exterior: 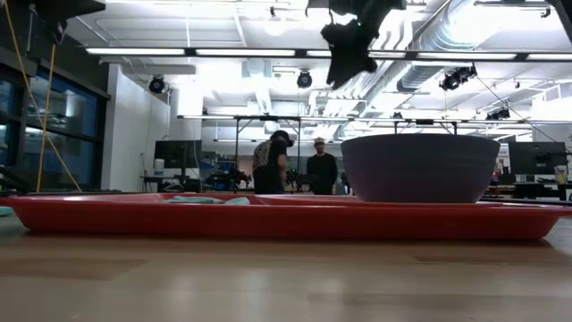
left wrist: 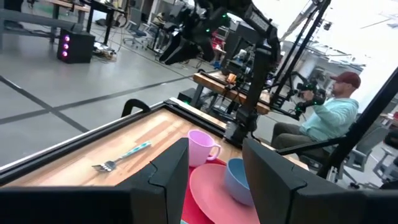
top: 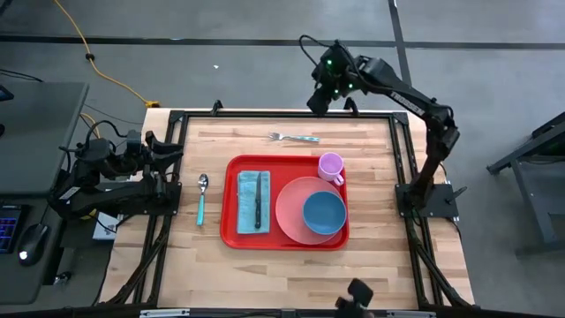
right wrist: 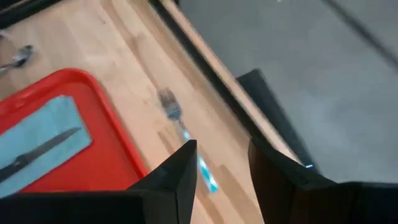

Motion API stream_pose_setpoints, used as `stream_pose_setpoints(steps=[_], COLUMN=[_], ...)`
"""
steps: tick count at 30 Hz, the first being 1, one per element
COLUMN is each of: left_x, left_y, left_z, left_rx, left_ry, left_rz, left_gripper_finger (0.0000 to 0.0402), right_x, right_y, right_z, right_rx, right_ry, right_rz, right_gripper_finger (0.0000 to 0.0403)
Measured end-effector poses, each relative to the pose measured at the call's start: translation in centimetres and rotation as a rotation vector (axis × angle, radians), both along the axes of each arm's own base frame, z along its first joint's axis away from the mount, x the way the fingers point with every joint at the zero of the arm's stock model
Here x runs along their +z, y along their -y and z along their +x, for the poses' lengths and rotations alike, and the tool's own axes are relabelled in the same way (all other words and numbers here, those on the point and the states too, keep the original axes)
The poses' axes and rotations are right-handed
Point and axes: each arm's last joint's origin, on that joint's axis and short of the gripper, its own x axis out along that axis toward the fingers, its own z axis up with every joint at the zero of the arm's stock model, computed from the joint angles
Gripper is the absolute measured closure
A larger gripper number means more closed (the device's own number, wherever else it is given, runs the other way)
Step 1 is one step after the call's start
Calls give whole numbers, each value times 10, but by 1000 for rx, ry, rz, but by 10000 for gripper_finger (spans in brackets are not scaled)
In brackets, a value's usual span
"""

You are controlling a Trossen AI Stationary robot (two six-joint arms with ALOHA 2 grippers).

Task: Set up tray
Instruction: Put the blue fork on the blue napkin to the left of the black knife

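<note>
1. The red tray (top: 228,231) sits at the frame's centre on the table (top: 291,274).
2. Right end effector (top: 321,102), upper centre: fingers parted, empty.
3. Left end effector (top: 173,150), left edge: parted, empty.
4. No readable writing.

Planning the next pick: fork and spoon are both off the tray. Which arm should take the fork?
Right. The right gripper hangs open above the table's far edge, close to the fork, which its wrist view shows just ahead. The left gripper sits at the left edge, nearer the spoon beside the tray.
</note>
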Motion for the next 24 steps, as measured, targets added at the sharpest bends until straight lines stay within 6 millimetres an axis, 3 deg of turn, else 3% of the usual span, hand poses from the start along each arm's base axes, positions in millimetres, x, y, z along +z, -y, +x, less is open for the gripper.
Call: stream_pose_setpoints(steps=[9,18,24], left_x=[0,-1,-1], left_y=[0,0,0], left_z=[0,0,0], left_rx=[14,17,18], left_ry=[-10,-16,-23], left_rz=[22,24,45], left_gripper_finger=[220,220,220], right_x=[-46,-90,-97], right_y=[35,38,29], right_z=[1,18,38], right_rx=[97,244,350], right_ry=[-109,-282,-337], right_rz=[175,265,111], right_gripper_finger=[281,281,281])
